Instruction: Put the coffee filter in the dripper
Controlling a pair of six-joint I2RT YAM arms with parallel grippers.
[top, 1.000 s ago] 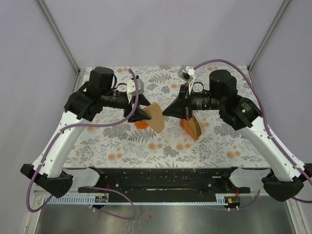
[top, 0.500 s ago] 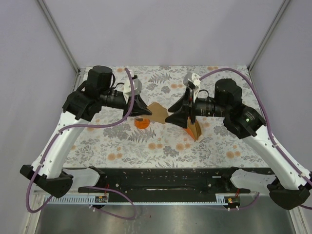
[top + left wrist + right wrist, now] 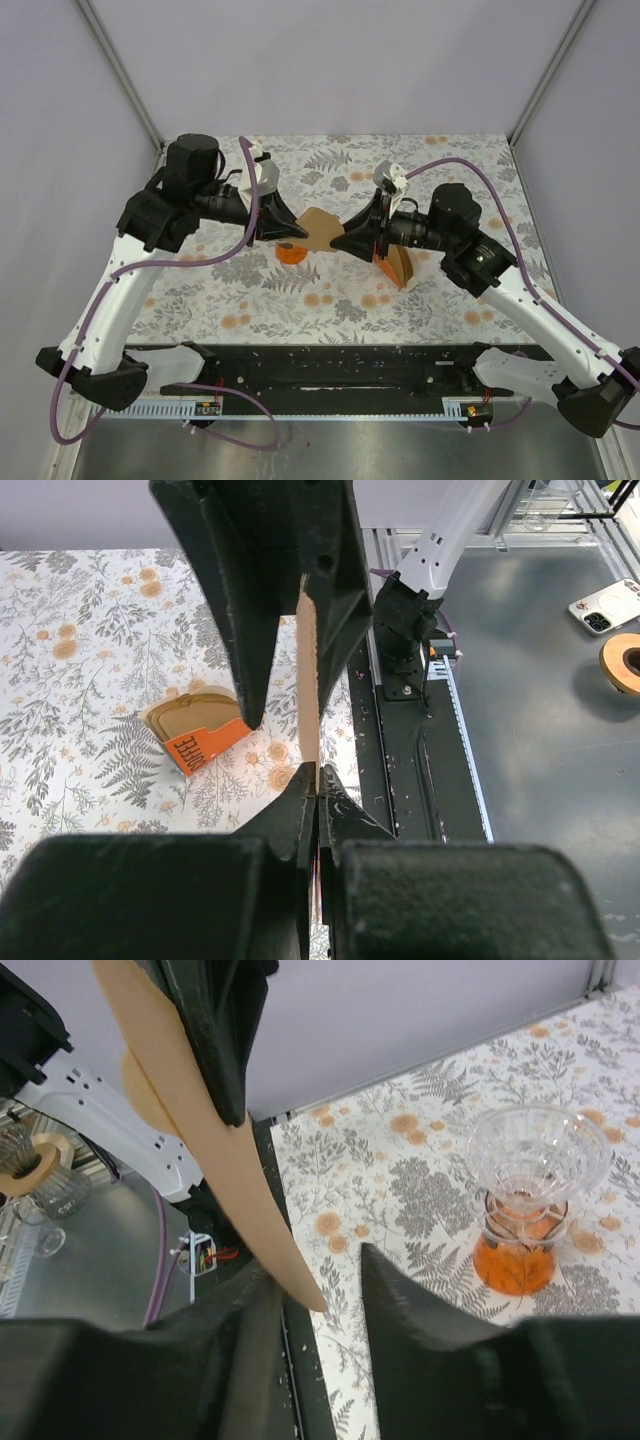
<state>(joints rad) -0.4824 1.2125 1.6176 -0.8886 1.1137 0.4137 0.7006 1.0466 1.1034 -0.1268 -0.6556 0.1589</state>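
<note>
The coffee filter (image 3: pixel 320 228), a thin light-brown paper fan, hangs in the air between my two grippers. My left gripper (image 3: pixel 298 234) is shut on its edge. In the left wrist view the filter (image 3: pixel 308 680) stands edge-on, pinched at my left gripper (image 3: pixel 318 785). My right gripper (image 3: pixel 325 1280) is open, and the lower tip of the filter (image 3: pixel 190 1110) sits loose between its jaws, close to the left one. The dripper (image 3: pixel 527 1175), clear with an orange base, stands upright on the table below the filter. In the top view only the orange base of the dripper (image 3: pixel 293 255) shows.
A beige and orange wedge-shaped holder (image 3: pixel 398 265) with a stack of brown papers stands under my right arm; in the left wrist view the holder (image 3: pixel 195 735) is left of the filter. The floral tablecloth (image 3: pixel 300 300) ends at a black rail (image 3: pixel 330 375) by the arm bases.
The filter has passed from my right gripper to my left: the left jaws closed on it and the right jaws opened. Both arms shifted slightly and the filter sits a little higher.
</note>
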